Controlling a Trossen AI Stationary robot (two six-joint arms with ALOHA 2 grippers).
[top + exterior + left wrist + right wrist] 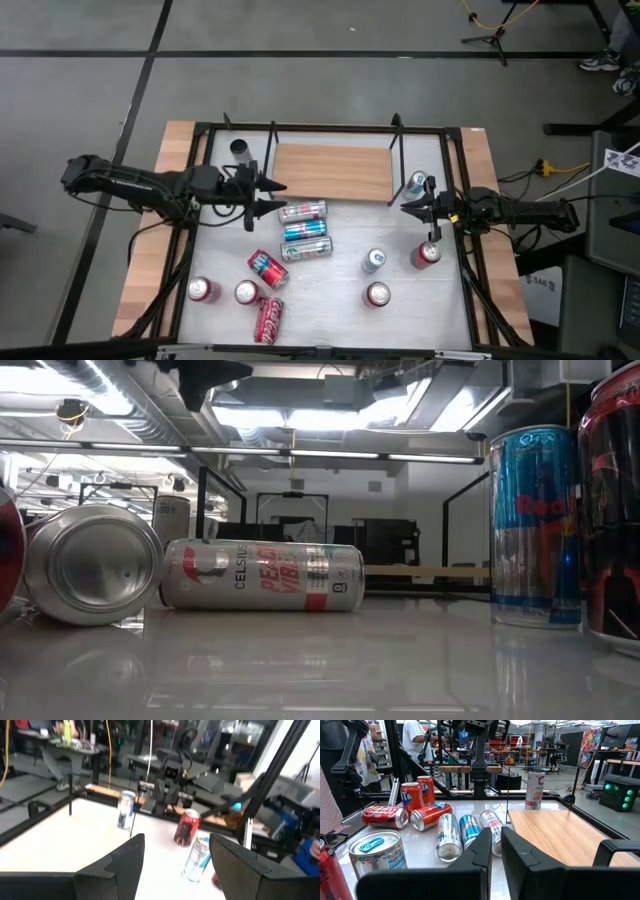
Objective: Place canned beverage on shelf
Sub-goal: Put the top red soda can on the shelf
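The shelf [333, 172], a light wooden board with black rod brackets at its ends, is held a little above the white table's far middle; it also shows in the right wrist view [560, 835]. Three cans [305, 230] lie side by side just in front of it. A silver Celsius can [262, 575] lies on its side. My left gripper [282, 197] hovers open at the shelf's near left corner, beside the lying cans, with nothing between its fingers [125, 865]. At the shelf's right end my right gripper [404, 207] stays shut and empty [492, 850].
Several more cans stand or lie on the near half of the table: red ones [203, 290] [378, 294] [427, 254], a silver one [374, 261] and a lying cola can [269, 320]. One can [240, 150] stands at the far left and one [418, 183] beside the shelf's right end.
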